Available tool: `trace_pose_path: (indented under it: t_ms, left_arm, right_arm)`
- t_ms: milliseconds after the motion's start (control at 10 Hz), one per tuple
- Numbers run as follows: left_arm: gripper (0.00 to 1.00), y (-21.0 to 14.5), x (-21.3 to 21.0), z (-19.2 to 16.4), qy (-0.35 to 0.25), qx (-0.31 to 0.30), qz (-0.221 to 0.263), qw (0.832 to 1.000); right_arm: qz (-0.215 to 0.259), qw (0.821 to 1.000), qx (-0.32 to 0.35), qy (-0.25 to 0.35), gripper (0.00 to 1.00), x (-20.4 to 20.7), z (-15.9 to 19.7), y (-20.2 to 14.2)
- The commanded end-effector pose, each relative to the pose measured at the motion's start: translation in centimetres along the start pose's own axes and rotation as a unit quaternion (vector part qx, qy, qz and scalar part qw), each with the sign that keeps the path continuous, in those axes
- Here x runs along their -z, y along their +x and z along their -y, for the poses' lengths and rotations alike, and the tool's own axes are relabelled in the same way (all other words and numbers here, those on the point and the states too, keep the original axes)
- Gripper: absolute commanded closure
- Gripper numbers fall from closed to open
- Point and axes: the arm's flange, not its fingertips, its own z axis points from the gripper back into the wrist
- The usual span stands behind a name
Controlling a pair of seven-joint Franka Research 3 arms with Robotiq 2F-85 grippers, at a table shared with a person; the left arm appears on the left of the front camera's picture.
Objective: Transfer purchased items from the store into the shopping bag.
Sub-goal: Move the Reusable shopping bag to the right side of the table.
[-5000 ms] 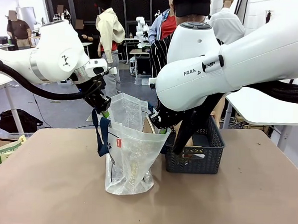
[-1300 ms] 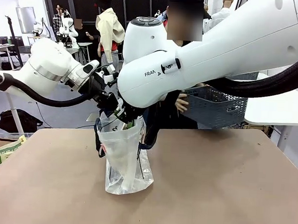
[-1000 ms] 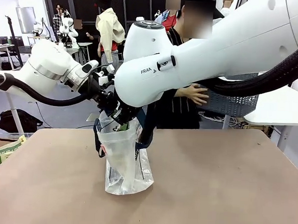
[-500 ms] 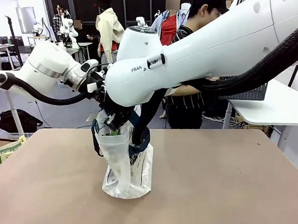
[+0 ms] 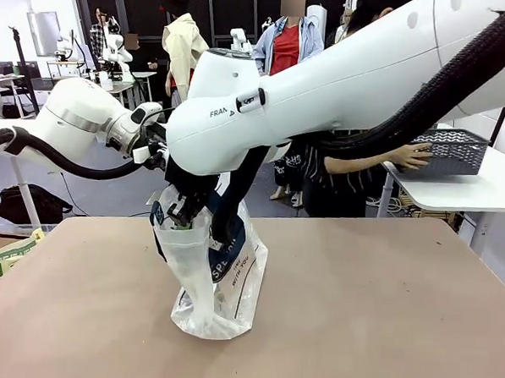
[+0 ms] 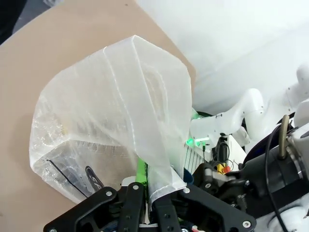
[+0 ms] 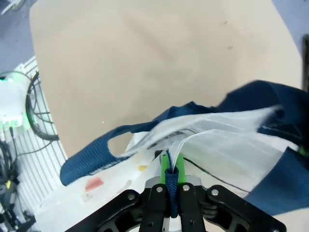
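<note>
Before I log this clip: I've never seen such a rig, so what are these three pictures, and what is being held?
Two white robot arms work at a brown table. The front view looks across it; the other two views come from cameras on each wrist. The left gripper has its fingers shut on the shopping bag, pinching the translucent rim. The right gripper is shut on a navy strap handle. Together they hold the bag upright. Behind, a person's hand rests on the dark basket on a white side table.
</note>
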Motion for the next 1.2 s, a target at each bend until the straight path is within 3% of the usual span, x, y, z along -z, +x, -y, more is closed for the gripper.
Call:
trace_pose_path:
  t_ms: [0,200,300,700,800,1100]
  left_arm:
    - [1.00,0.6,-0.5,0.0,-0.031,0.020,0.010,0.999]
    - [1.00,0.5,-0.5,0.1,-0.037,0.034,0.010,0.999]
    - [0.86,0.5,-0.5,0.2,-0.038,0.037,0.009,0.999]
    - [0.13,1.1,0.0,-0.4,-0.075,0.070,0.012,0.995]
    - [0.07,1.3,0.1,-0.7,-0.101,0.084,0.017,0.991]
    - [0.07,1.5,0.3,-1.4,-0.156,0.116,0.035,0.980]
  right_arm:
    - [-0.018,0.999,-0.028,0.020,1.00,0.7,0.0,1.1]
    - [-0.028,0.999,-0.035,0.018,1.00,1.2,-0.1,1.5]
    - [-0.030,0.999,-0.036,0.019,1.00,1.4,-0.2,1.5]
    - [-0.028,0.999,-0.018,0.015,1.00,1.4,0.1,1.3]
    - [-0.027,0.999,-0.014,0.015,1.00,1.4,0.2,1.2]
    - [-0.025,0.999,-0.011,0.017,1.00,1.4,0.2,1.3]
